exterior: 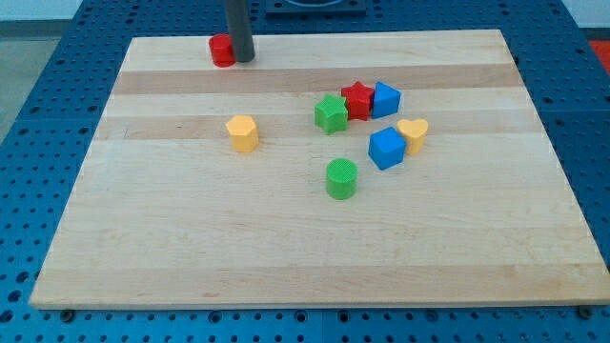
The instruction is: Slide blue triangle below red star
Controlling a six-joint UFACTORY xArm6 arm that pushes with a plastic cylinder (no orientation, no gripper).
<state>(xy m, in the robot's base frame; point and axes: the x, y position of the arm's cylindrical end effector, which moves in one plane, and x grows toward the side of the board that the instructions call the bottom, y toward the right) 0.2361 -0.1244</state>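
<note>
My tip [244,59] rests at the board's [191,248] top left, touching a red block [221,50]; it is a bare rod with no fingers to spread or close. The blue triangle [386,99] sits against the red star's [356,98] right side, the green star [331,113] at the red star's left

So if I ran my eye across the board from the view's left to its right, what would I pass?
red block → my tip, right beside it → yellow block → green star → green cylinder → red star → blue triangle, level with the blue cube → yellow heart.
</note>
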